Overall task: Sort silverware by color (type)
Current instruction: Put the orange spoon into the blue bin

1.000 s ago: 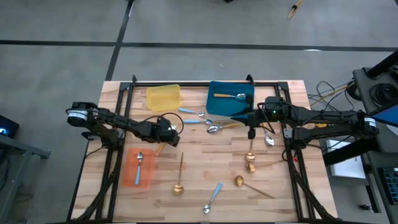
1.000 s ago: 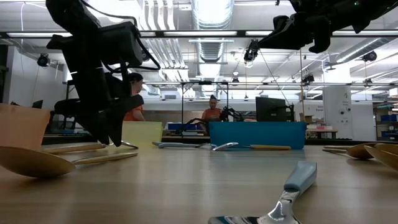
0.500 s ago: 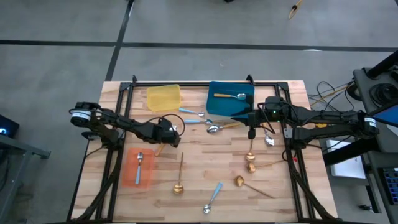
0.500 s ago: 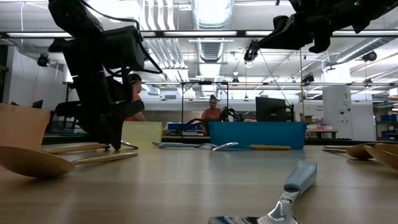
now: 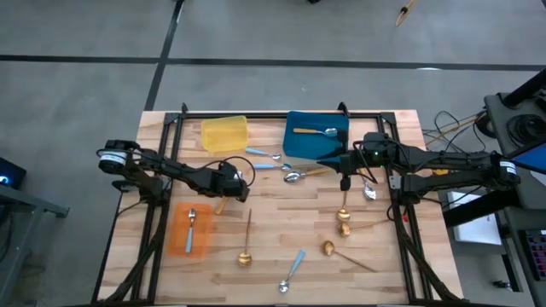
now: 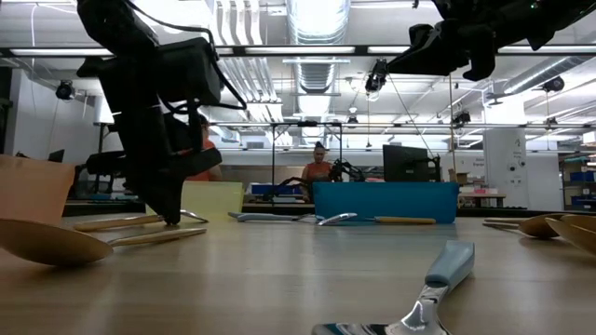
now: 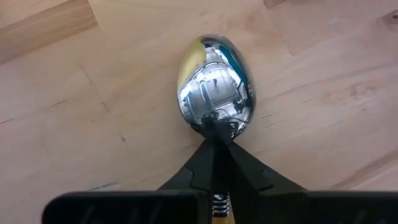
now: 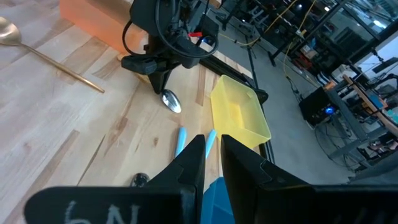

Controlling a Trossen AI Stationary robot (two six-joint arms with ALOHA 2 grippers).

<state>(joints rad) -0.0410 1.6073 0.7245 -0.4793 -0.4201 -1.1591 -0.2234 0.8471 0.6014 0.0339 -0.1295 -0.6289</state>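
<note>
We see even overhead light, soft shadows on the counter [image 5: 273,230]. Ceiling lights [image 6: 317,19] glare in low view; near spoon [image 6: 419,298] blurred. Spoon bowl [image 7: 214,87] mirrors bright reflections.

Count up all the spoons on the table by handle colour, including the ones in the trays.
Gold spoons: 4
Light-blue-handled spoons: 4
Orange-handled spoons: 3
Spoon with handle colour unclear: 1
Total: 12

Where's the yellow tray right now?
From above, the yellow tray sits at the table's far edge, left of the blue tray, beyond the left gripper.
</note>
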